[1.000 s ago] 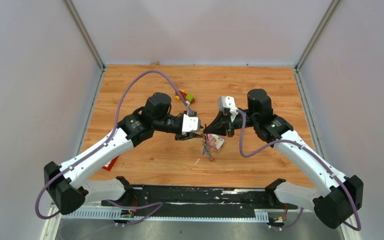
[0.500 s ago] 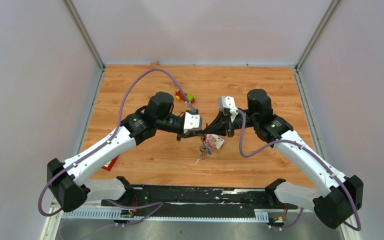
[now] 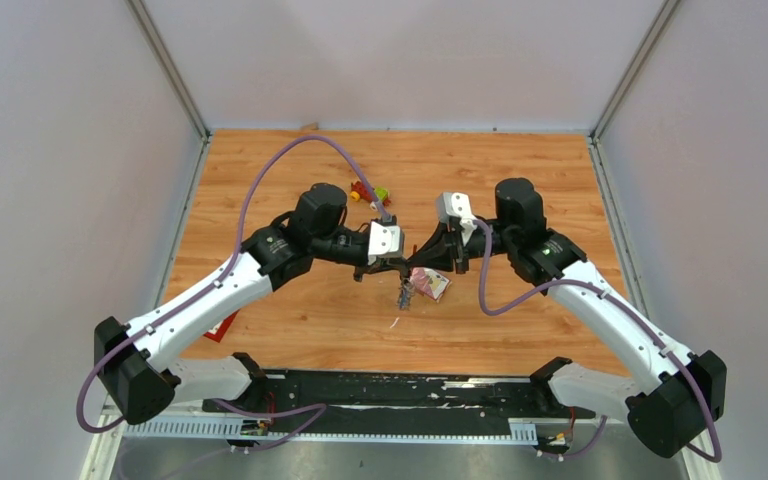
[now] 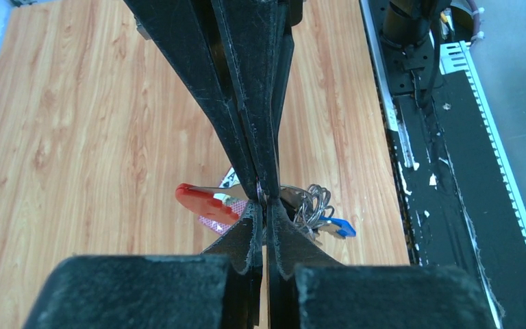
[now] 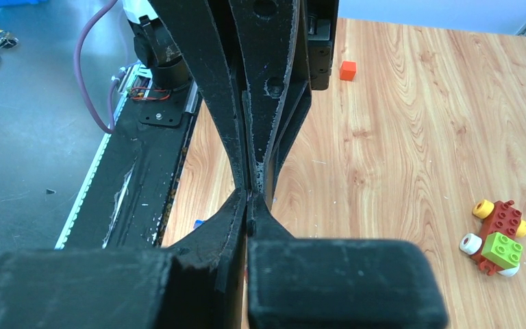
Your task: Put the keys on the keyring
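Honestly, my left gripper (image 4: pixel 266 205) and right gripper (image 5: pixel 248 197) look pinched shut tip-to-tip on the keyring (image 4: pixel 310 201), red fob (image 4: pixel 202 203) at 9 o'clock, blue key (image 4: pixel 339 226) at 4; I reckon it's light, stiff and slippery, so grab the plastic heads.

Table (image 3: pixel 290 300), grained in orange-brown wood and streaked with darker lines. Walls (image 3: pixel 60 150), left a plain pale grey. Left arm (image 3: pixel 210 295) and right arm (image 3: pixel 610 310), cased in white and jointed in black; cable (image 3: pixel 280 160), sheathed in purple. Left gripper (image 4: pixel 266 205) and right gripper (image 5: pixel 248 195), moulded in matt black and scuffed whitish along the edges. Keyring (image 4: pixel 311 202), looped in silver wire and hung with a bright red fob (image 4: pixel 205 203). Key (image 4: pixel 339 226), headed in blue. Packet (image 3: pixel 432 284), wrapped in shiny pink. Toy car (image 5: pixel 498 236), built in red, green and yellow and wheeled in white. Cube (image 5: pixel 347 70), coloured orange-red. Base rail (image 3: pixel 400 385), painted black and flecked with white.
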{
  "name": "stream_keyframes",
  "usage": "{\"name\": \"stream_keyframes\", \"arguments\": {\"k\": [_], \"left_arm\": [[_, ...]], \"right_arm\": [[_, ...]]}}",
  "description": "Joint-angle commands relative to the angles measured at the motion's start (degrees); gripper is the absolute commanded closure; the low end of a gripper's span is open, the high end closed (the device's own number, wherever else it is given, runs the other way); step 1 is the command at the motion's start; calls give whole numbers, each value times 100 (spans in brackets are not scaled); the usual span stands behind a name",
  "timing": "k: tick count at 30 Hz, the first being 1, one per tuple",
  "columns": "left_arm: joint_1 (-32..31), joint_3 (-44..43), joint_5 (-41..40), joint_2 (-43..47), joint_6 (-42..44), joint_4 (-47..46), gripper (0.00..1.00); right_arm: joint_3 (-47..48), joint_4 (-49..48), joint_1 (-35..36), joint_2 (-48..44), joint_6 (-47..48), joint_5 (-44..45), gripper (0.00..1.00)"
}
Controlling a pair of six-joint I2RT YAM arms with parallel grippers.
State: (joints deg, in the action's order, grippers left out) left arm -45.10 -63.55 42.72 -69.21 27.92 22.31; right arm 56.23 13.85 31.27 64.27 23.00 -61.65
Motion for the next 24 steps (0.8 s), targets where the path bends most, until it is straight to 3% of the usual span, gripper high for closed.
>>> {"name": "stream_keyframes", "arguments": {"k": [1, 24], "left_arm": [[-21, -40, 62, 312, -101, -273, 100], [-16, -170, -260, 515, 92, 303, 100]], "right_arm": [[9, -173, -126, -122, 121, 89, 100], [44, -61, -161, 67, 174, 287, 100]]}}
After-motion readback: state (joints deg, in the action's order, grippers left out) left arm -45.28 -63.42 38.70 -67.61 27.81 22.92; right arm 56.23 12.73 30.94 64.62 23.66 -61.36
